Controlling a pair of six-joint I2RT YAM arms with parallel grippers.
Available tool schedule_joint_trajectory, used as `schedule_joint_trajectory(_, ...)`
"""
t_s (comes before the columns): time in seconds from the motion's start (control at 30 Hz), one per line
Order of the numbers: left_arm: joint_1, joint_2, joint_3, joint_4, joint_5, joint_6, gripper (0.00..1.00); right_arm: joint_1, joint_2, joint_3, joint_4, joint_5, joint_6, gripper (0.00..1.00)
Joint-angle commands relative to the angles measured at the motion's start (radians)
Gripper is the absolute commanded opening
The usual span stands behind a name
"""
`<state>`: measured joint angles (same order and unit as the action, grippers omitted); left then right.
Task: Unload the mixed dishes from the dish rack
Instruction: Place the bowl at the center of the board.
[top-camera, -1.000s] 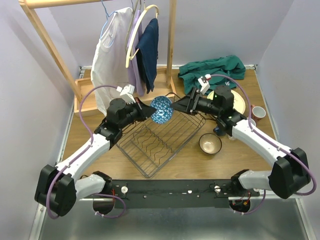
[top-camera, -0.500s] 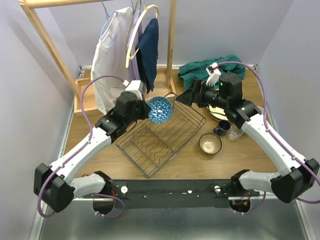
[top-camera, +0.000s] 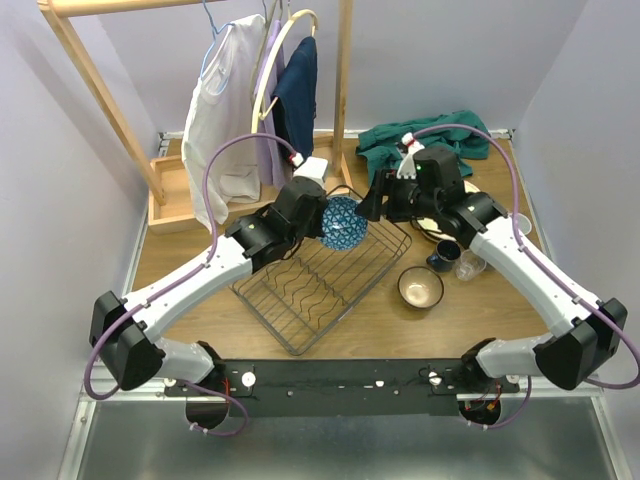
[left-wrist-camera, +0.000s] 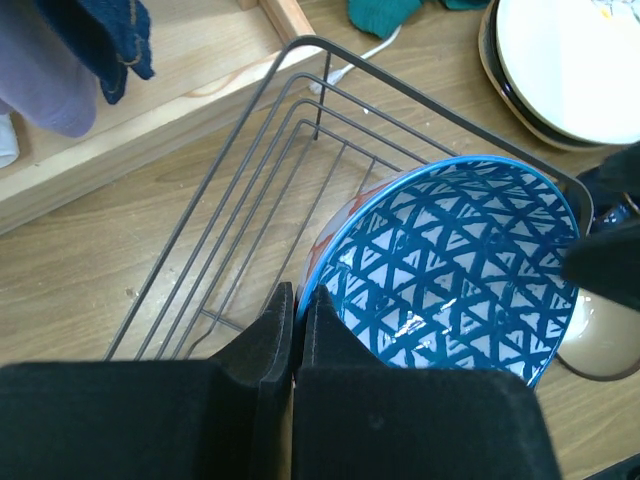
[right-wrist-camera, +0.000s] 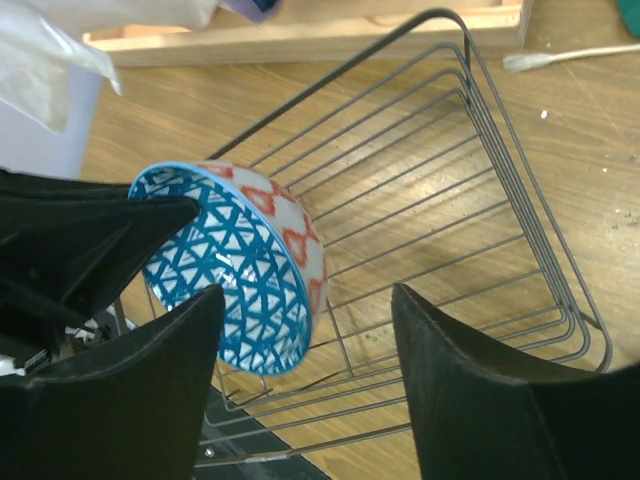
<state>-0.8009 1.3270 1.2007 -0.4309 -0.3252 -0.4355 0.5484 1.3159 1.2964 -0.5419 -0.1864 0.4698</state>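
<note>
Above the far end of the black thin-wire dish rack (top-camera: 310, 290), the left end effector (left-wrist-camera: 297, 300) is clenched on the rim of the blue-and-white patterned bowl (top-camera: 343, 222), holding it tilted on edge. The right end effector (right-wrist-camera: 308, 292) is released, its fingers spread wide just beside the bowl's opposite rim. The rack sits on the wooden table (top-camera: 370, 320).
</note>
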Motion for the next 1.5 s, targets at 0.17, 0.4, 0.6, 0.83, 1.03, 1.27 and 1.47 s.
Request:
schedule_joint_trajectory(0.17, -0.053, 0.044, 0.091, -0.026, -0.072, 0.009, 0.00, 0.082, 0.089, 0.066, -0.076, 0.146, -0.066, 0.56)
schedule_joint_trajectory(0.4, -0.064, 0.057, 0.092, -0.040, -0.069, 0.017, 0.00, 0.099, 0.126, 0.083, -0.108, 0.203, -0.085, 0.21)
schedule_joint_trajectory(0.6, -0.064, 0.054, 0.096, -0.045, -0.081, 0.023, 0.14, 0.099, 0.138, 0.096, -0.153, 0.258, -0.094, 0.01)
schedule_joint_trajectory(0.83, -0.029, 0.015, 0.083, -0.017, -0.049, 0.034, 0.77, 0.091, 0.135, 0.133, -0.263, 0.323, -0.062, 0.01)
schedule_joint_trajectory(1.03, 0.035, -0.071, 0.053, 0.014, -0.011, 0.030, 0.92, 0.050, 0.079, 0.119, -0.355, 0.329, -0.039, 0.01)
schedule_joint_trajectory(1.27, 0.181, -0.192, -0.055, 0.058, 0.044, 0.035, 0.97, -0.001, -0.029, 0.066, -0.495, 0.346, 0.032, 0.01)
schedule_joint_trajectory(1.47, 0.252, -0.235, -0.101, 0.044, 0.057, 0.040, 0.99, -0.022, -0.127, -0.006, -0.628, 0.387, 0.154, 0.01)
